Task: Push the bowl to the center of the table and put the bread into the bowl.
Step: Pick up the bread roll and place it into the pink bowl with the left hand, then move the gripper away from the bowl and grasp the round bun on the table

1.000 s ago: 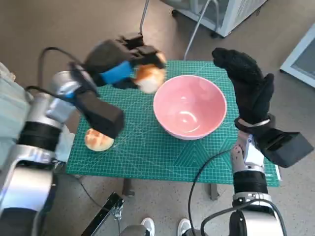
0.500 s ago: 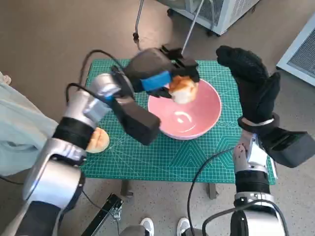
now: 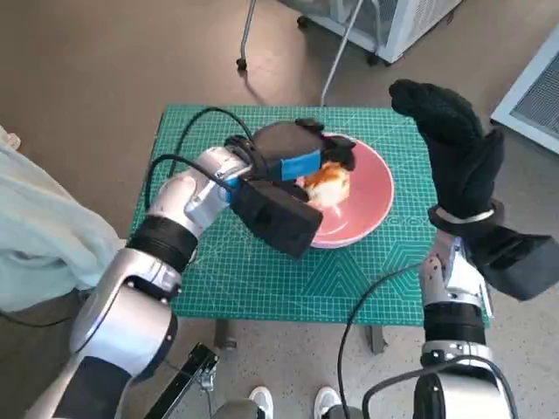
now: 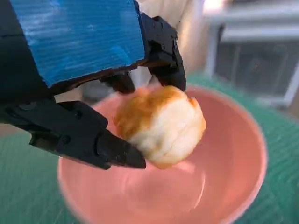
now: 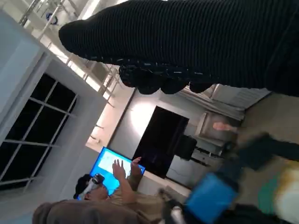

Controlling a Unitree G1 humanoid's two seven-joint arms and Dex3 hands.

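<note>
My left hand [image 3: 293, 153] holds a golden-brown bread roll [image 3: 329, 183] above the pink bowl [image 3: 371, 205], which stands near the middle of the green mat [image 3: 262, 271]. In the left wrist view the black fingers [image 4: 112, 149] pinch the roll [image 4: 161, 123] well above the bowl's floor [image 4: 233, 154]. My right hand [image 3: 450, 144], in its black glove, is raised upright beside the bowl's right rim and holds nothing. The right wrist view shows the glove [image 5: 201, 42] and, blurred, the blue-taped left hand [image 5: 212, 193].
A person's pale clothing [image 3: 44, 236] lies close to the table's left edge. Metal legs and a white cabinet [image 3: 393, 17] stand beyond the far edge. A person [image 5: 93, 196] sits by a blue screen in the right wrist view.
My left hand has carried the roll from left of the bowl to over it and lowered it towards the bowl. The right hand stays raised. The head view itself has shifted.
</note>
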